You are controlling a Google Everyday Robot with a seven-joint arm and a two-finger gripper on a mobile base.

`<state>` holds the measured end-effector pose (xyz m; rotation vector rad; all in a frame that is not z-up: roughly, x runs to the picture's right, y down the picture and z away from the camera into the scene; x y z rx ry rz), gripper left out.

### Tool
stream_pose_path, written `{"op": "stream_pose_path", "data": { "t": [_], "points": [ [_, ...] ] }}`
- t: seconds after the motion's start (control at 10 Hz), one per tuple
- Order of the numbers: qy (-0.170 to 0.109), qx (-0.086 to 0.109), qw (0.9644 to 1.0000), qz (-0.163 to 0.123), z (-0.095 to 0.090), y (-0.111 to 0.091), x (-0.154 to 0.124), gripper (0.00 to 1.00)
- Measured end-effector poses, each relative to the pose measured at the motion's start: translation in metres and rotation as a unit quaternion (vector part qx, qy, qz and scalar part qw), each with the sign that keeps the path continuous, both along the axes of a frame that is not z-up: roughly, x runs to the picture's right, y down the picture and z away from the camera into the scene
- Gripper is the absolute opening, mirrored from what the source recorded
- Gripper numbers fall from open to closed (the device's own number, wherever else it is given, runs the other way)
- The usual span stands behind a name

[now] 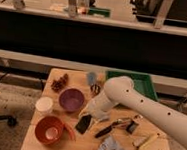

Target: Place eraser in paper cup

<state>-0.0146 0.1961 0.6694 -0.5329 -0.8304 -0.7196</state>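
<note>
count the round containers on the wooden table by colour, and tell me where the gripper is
Purple bowl: 1
Red-orange bowl: 1
White cup: 1
Total: 3
The gripper is just right of the purple bowl, over the table, shut on the dark eraser, up and to the right of the red-orange bowl.

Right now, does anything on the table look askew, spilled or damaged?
Nothing stands out. The gripper is shut on the eraser, hanging tilted beside the purple bowl; the paper cup sits upright, unspilled.
</note>
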Motion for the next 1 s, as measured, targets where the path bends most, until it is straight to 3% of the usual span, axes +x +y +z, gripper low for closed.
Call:
{"op": "stream_pose_path", "data": {
  "t": [0.5, 1.0],
  "points": [
    [-0.023, -0.003, 0.9997, -0.001, -0.012, 0.007, -0.033, 0.0],
    [-0.033, 0.003, 0.9995, 0.002, -0.012, 0.013, -0.066, 0.0]
  ]
}}
